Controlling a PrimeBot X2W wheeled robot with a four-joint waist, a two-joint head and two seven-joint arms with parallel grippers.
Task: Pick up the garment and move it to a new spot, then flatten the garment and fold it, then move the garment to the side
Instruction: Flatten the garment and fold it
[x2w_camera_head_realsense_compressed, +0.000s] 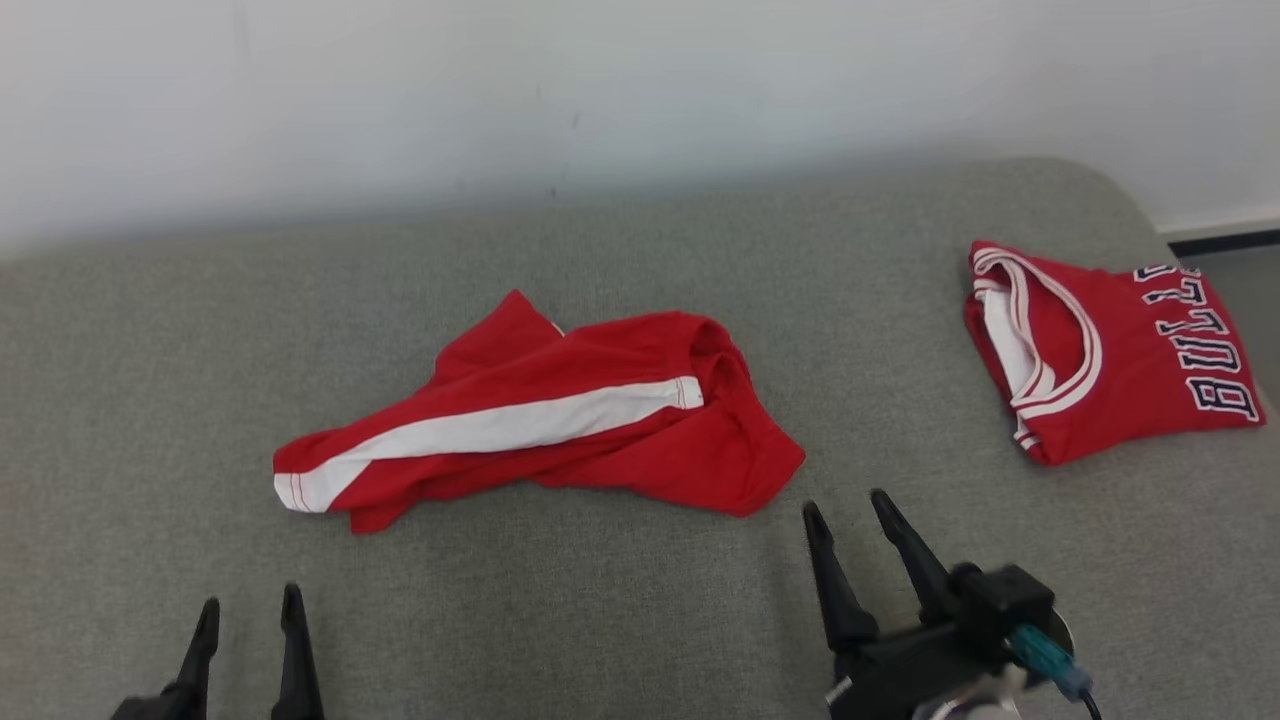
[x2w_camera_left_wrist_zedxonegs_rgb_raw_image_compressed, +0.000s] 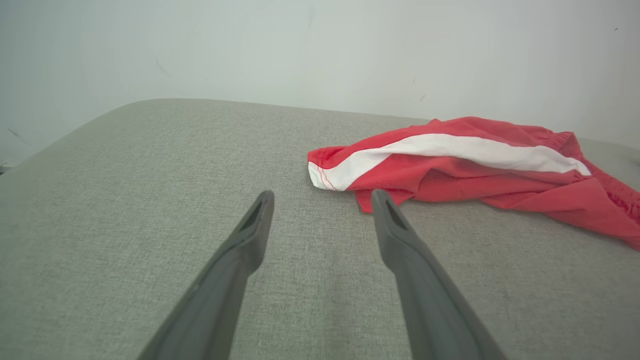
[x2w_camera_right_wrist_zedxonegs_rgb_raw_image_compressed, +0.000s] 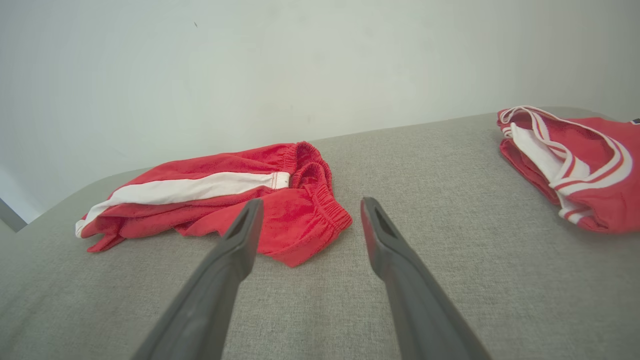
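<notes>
Left gripper (x2w_camera_head_realsense_compressed: 250, 600) and right gripper (x2w_camera_head_realsense_compressed: 845, 503) hang spread, empty, just short of crumpled red shorts (x2w_camera_head_realsense_compressed: 560, 420), presumably staged to lift them; folded Bulls jersey (x2w_camera_head_realsense_compressed: 1110, 350) parked well apart, right.

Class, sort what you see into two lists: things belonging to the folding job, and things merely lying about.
Job: crumpled red shorts with white stripe; left gripper, jaws open; right gripper, jaws open.
Lying about: folded red Bulls jersey, far right on the grey cushion.

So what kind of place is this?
Probably an indoor clothes-folding spot: a grey padded surface against a bare white wall, with crumpled red shorts and a folded red jersey on it.
</notes>
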